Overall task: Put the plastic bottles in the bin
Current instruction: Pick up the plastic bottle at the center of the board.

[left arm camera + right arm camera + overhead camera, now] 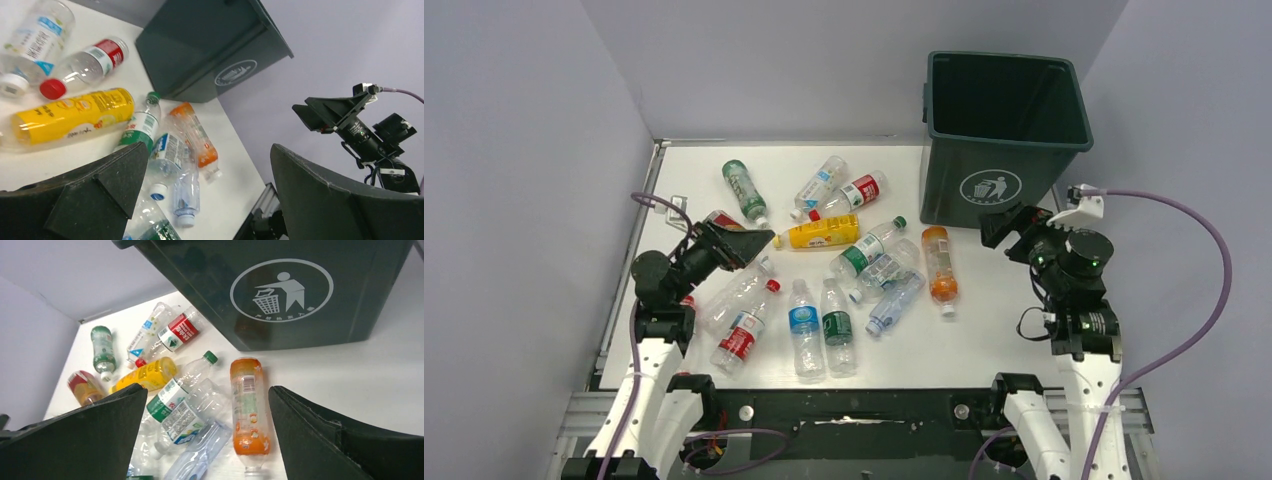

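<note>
Several plastic bottles lie on the white table [1004, 320]. Among them are a yellow one [824, 233], an orange one [939, 262], a green one [744, 188], a red-labelled one [856, 192] and a blue-labelled one [804, 325]. The dark green bin [1004, 130] stands upright at the back right. My left gripper [754, 240] is open and empty, raised over the left side near an amber bottle [721, 220]. My right gripper [1011, 228] is open and empty in front of the bin, right of the orange bottle [247, 405]. The left wrist view shows the yellow bottle [70, 117] and the bin [210, 45].
Grey walls enclose the table at the back and on both sides. The bottles cluster in the middle and left. A black frame rail [854, 410] runs along the near edge between the arm bases. A purple cable [1184, 230] loops off the right arm.
</note>
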You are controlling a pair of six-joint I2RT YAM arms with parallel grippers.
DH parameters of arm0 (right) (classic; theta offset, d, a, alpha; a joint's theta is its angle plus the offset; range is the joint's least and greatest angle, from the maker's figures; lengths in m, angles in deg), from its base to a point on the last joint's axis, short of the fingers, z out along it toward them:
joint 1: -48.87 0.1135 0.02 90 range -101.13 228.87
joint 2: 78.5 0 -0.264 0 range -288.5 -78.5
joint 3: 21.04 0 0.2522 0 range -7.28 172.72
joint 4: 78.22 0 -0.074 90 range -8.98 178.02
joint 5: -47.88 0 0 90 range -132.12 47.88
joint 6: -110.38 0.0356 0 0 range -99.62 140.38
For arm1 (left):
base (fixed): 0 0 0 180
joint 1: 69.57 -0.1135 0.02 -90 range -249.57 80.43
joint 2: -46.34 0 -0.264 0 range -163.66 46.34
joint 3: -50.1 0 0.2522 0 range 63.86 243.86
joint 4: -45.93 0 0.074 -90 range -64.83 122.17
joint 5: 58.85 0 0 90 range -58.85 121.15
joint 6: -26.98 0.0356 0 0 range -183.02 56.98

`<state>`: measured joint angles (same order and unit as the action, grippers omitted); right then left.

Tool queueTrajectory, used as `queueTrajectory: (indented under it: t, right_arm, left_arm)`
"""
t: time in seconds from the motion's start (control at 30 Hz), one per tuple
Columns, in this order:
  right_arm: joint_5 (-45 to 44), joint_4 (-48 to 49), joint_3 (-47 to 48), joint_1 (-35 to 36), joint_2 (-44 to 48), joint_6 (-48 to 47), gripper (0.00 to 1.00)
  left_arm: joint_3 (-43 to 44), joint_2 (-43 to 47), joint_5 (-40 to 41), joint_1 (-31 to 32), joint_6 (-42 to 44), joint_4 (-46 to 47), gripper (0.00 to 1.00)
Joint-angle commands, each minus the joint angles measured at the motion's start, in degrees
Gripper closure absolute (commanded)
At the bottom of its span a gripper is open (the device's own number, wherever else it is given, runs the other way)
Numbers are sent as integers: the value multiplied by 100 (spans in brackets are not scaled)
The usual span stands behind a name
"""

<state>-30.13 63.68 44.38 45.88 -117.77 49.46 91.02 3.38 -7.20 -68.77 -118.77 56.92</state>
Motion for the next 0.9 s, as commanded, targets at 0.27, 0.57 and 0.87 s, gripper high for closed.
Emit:
queueTrajectory:
  t: [0.27,0.57,0.87]
  right_arm:
    - [-810,-491,-16,10,1723,614,2]
    - [-45,-1707,953,16,-368,-61,2]
    - [-235,-1637,866,-9,-593,-180,2]
  left_arm:
    - [429,194,-356,773,108,-422,5]
    - [1253,-1280,-356,3040,108,-1333,5]
    - [2305,-2631,3294,4251,2197,-1983,5]
